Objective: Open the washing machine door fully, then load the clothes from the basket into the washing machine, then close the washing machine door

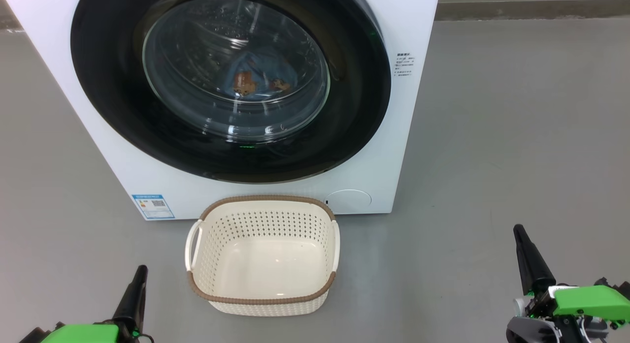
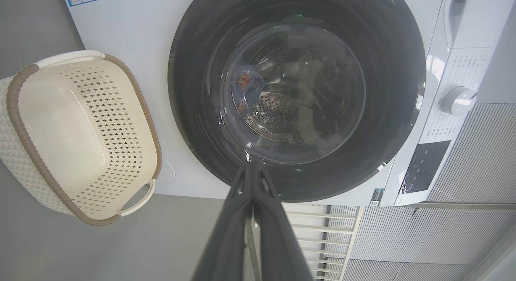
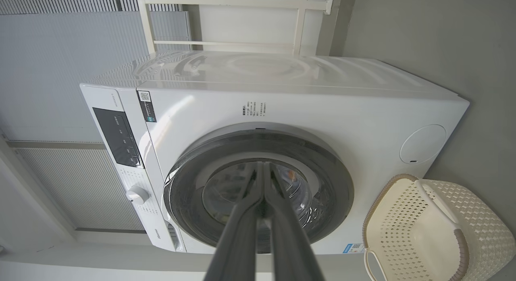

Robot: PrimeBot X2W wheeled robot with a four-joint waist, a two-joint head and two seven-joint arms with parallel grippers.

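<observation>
The white washing machine stands before me, its round glossy black door flat against the front. Through the glass window, light blue clothes with orange bear prints lie in the steel drum. The cream basket sits on the floor just in front of the machine and holds nothing. My left gripper is low at the left of the basket, fingers together. My right gripper is low at the far right, fingers together as well. The wrist views show the door, the clothes, the basket and each pair of touching fingers.
Grey floor stretches to the right of the machine and on both sides of the basket. A blue label sticker and a round cap sit low on the machine's front. Its control panel with a white knob lies at the top.
</observation>
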